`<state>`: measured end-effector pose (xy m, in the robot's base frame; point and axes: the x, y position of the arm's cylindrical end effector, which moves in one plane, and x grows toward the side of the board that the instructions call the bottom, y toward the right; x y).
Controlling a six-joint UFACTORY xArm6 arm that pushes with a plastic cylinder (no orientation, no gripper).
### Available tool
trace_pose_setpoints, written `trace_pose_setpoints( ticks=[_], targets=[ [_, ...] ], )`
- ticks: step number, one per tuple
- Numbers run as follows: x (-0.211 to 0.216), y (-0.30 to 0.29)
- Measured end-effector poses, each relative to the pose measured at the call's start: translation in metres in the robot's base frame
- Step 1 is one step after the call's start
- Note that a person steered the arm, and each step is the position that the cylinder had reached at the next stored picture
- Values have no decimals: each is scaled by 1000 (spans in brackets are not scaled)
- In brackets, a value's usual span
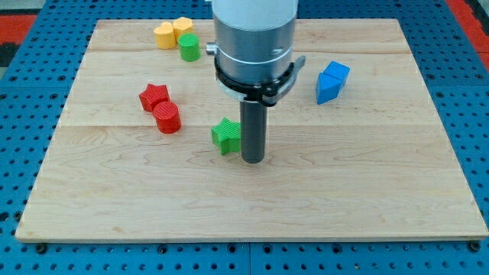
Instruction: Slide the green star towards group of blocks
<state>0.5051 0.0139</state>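
No hand shows, only my tip [253,160] touching the green star's [225,136] right side; the rod hides its edge.

The arm housing [254,38] is cut off by the view's top edge; its upper portion is out of frame. The housing hides a section of the wooden board [367,191] behind it. The rod hides the right-hand edge of the green star [225,135], so contact between my tip [253,160] and the star cannot be confirmed. The green cylinder [189,48] overlaps the lower edge of the yellow blocks [173,33]; their exact shapes cannot be determined. The two blue blocks [331,82] overlap; their separate outlines cannot be determined.
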Motion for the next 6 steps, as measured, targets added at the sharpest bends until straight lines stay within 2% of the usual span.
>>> trace_pose_setpoints(
  ticks=[1,2,4,6],
  targets=[
    [11,8],
    [17,-31],
    [-72,-47],
    [-78,-69]
  ],
)
